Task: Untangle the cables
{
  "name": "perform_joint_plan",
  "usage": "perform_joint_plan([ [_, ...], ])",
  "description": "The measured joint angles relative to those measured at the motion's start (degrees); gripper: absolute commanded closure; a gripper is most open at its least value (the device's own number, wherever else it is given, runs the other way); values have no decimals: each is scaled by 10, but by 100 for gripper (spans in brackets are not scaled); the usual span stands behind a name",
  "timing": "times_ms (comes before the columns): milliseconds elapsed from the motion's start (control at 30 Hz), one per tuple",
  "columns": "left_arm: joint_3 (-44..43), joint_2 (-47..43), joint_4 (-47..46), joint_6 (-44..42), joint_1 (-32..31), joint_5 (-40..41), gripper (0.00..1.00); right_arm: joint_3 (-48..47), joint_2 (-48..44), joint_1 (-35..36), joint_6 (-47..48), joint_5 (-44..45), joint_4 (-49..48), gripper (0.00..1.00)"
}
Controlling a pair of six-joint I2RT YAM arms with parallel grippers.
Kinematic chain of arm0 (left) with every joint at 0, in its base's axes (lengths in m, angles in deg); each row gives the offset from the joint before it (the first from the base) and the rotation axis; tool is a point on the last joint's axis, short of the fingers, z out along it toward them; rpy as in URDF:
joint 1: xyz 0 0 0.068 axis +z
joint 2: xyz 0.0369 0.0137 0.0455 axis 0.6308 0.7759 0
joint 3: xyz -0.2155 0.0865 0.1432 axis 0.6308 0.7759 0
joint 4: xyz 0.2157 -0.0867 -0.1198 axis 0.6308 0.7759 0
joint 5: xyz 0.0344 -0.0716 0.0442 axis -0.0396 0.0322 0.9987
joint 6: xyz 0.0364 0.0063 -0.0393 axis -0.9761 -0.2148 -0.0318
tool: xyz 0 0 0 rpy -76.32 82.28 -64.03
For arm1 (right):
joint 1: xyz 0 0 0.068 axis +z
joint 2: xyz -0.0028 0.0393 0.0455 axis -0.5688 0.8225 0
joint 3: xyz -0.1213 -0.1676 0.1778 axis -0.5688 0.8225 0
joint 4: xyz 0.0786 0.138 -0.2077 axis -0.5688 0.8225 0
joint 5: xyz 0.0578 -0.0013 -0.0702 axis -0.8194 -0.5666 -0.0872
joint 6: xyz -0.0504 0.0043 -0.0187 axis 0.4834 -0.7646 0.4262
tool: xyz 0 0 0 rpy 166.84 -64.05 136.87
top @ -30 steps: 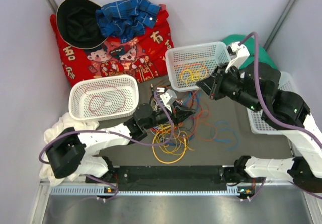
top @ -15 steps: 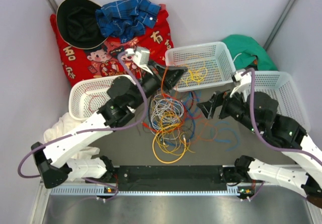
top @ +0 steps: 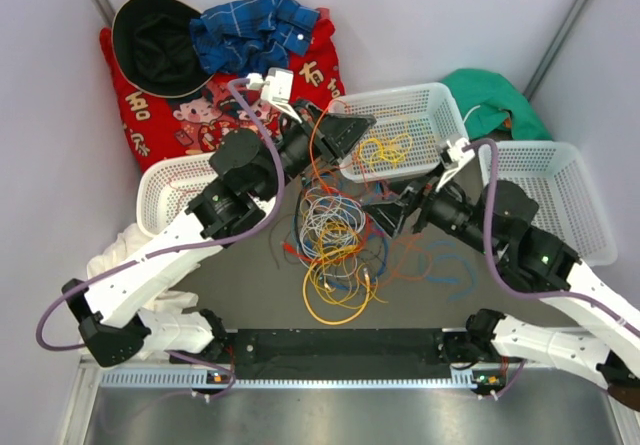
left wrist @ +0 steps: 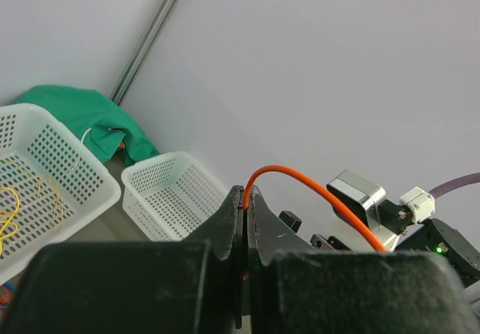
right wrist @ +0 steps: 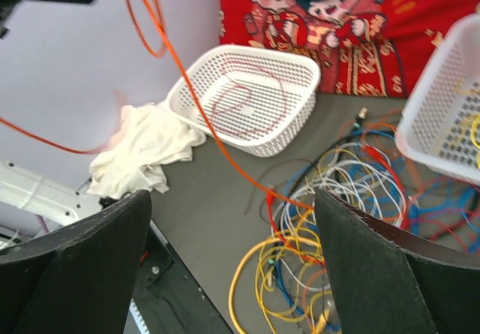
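Left tool (left wrist: pixel 246 199) clamped on orange cable (left wrist: pixel 285 170); right tool (top: pixel 388 215) apart, beside cable pile (top: pixel 335 245)

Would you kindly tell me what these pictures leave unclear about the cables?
Top view: how strands cross in the cable pile, too thin.
Left wrist view: where the orange cable ends, hidden behind the left tool gripping it.
Right wrist view: that cable's upper part, cut by the top edge.

The left black two-finger gripper (top: pixel 365 122), at twelve o'clock from the tangled multicoloured cable pile (top: pixel 335 247), holds a thin orange wire (top: pixel 320 160) raised.
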Motion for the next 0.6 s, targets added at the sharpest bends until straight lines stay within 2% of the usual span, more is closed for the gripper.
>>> perform_joint_plan([
  [167, 0, 2, 16, 10, 0, 0, 100, 0, 41, 0, 3, -31, -52, 14],
  [233, 0, 3, 18, 12, 0, 0, 100, 0, 58, 0, 5, -36, -63, 30],
  [267, 0, 3, 19, 13, 0, 0, 100, 0, 66, 0, 8, -37, -68, 41],
  [300, 0, 3, 19, 13, 0, 0, 100, 0, 74, 0, 9, -37, -75, 70],
  [367, 0, 4, 21, 14, 0, 0, 100, 0, 88, 0, 14, -37, -85, 93],
  [400, 0, 4, 23, 14, 0, 0, 100, 0, 95, 0, 12, -35, -88, 100],
  [600, -14, 4, 59, -4, 1, 25, 100, 17, 99, 0, 9, 4, -80, 100],
])
